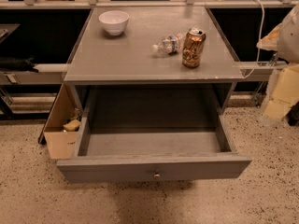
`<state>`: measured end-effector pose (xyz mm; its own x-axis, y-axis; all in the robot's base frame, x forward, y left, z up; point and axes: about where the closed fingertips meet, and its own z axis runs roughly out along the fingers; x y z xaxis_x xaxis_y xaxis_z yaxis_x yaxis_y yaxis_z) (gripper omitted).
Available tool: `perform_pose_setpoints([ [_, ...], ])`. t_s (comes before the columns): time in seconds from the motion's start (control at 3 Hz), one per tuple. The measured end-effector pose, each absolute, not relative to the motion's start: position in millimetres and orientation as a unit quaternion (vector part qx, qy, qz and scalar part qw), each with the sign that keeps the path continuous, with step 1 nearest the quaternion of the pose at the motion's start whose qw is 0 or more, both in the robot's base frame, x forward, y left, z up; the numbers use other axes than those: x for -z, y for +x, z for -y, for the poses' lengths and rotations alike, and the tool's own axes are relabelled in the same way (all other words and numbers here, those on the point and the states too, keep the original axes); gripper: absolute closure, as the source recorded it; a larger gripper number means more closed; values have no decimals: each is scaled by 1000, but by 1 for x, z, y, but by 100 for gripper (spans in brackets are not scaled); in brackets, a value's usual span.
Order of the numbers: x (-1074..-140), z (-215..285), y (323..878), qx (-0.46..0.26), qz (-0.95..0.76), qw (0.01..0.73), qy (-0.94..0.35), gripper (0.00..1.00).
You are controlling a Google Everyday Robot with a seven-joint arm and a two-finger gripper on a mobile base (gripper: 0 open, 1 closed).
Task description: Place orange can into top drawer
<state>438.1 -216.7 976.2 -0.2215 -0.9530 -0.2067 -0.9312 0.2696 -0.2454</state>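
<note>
Now orange can (193,48) stands on tabletop (131,55), lettering unreadable; gripper (288,34) far right.

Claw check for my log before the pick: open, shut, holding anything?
Claw: at the right edge of the view, apart from the can; open.

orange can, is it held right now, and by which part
No. The orange can stands free on the table; the pincer is away at the right edge.
</note>
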Motion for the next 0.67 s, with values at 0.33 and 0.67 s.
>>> perform_pose_setpoints([
  [0.33, -977, 217, 439, 35, -781, 160, -603, 0],
  [0.67, -972, 224, 470, 27, -789, 191, -583, 0],
])
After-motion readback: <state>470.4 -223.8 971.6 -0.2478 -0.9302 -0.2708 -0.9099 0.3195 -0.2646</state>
